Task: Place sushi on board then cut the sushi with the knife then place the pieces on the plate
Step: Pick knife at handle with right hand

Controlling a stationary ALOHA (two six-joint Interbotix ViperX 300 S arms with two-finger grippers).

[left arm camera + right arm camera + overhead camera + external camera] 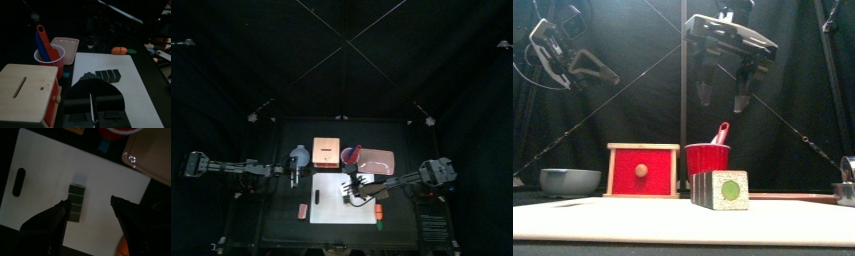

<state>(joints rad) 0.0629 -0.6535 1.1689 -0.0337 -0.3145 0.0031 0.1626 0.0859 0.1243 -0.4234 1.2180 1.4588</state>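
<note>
The dark green sushi roll [720, 190] stands on the white cutting board [633, 222], its blocks still joined [78, 203]. My right gripper [734, 80] hangs open straight above it, and the roll lies between its jaws in the right wrist view [91, 203]. The red cup [708, 158] with a blue and a red toy knife [43, 42] stands behind the board. Beside it lies the pink tray [376, 158]. My left gripper [298, 160] is raised at the board's left, near the wooden box, with its jaws shut and holding nothing [91, 92].
A pale wooden box with a red drawer front [643, 170] stands left of the cup. A blue-grey bowl [569, 181] sits at the far left. Small toys, one pink and one orange, lie near the board's front corners [302, 210] [382, 212].
</note>
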